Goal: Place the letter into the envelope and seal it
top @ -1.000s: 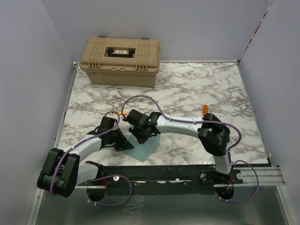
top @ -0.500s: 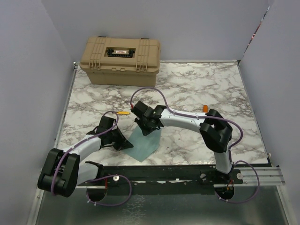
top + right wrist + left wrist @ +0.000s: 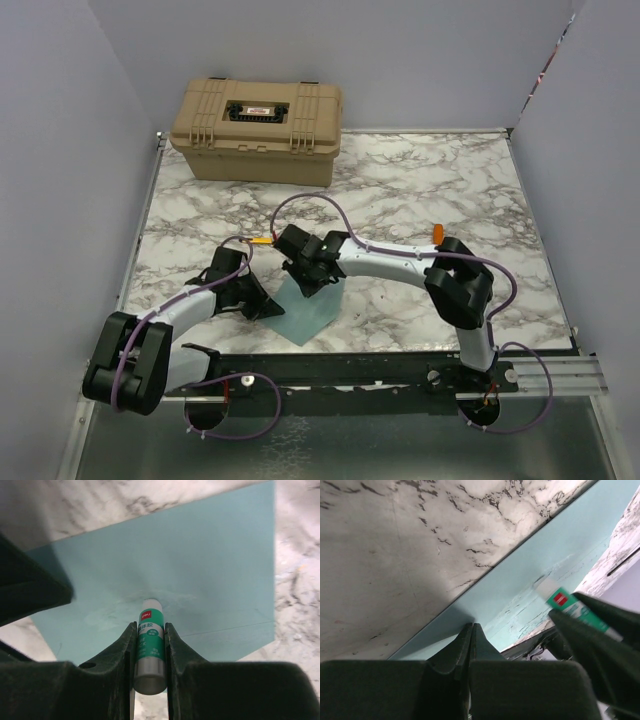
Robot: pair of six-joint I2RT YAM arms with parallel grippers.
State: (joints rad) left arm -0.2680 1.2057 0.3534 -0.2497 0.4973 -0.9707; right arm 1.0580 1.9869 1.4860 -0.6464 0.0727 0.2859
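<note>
Plain pale walls (image 3: 400, 50) close in one grey-veined white marble desk (image 3: 430, 180). One tan latched case (image 3: 258, 128) sits at its far left. One teal envelope (image 3: 312, 318) lies flat near the front edge, between two arms. The left claw (image 3: 471, 628) has its fingers pressed together, tips down on the envelope's edge. The right claw (image 3: 149, 626) grips one green-labelled glue stick (image 3: 149, 647), whose white tip meets a smeared patch mid-envelope.
</note>
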